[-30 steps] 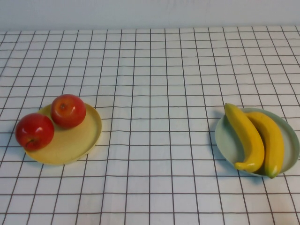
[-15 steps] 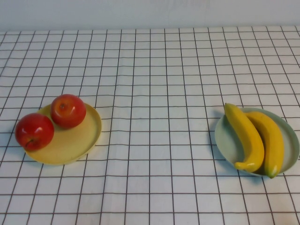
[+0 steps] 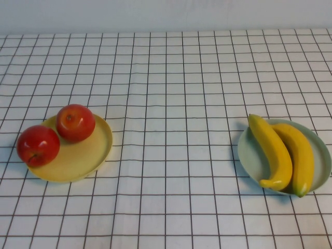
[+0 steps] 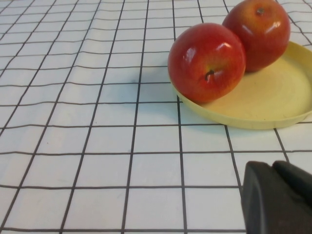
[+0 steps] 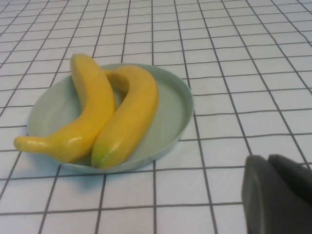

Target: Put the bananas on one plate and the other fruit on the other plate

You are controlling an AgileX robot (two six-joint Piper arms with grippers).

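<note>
Bananas (image 3: 282, 153) lie side by side on the blue-green plate (image 3: 251, 155), long axes parallel, just ahead of the right gripper (image 5: 280, 195). Only part of its dark body shows; it is closed. Left gripper (image 4: 278, 197): likewise, near the yellow plate (image 3: 78, 161), which carries both apples (image 3: 57, 135), well apart from the blue-green plate across the counter (image 3: 171, 104). Sorting appears complete. No writing visible.

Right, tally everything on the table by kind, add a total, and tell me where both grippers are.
Apples: 2, both on the yellow plate.
Bananas: 2, both on the blue-green plate.
Plates: 2, yellow plate and blue-green plate.
Total: 6.
Left gripper: near the yellow plate, holding nothing.
Right gripper: near the blue-green plate, holding nothing.
</note>
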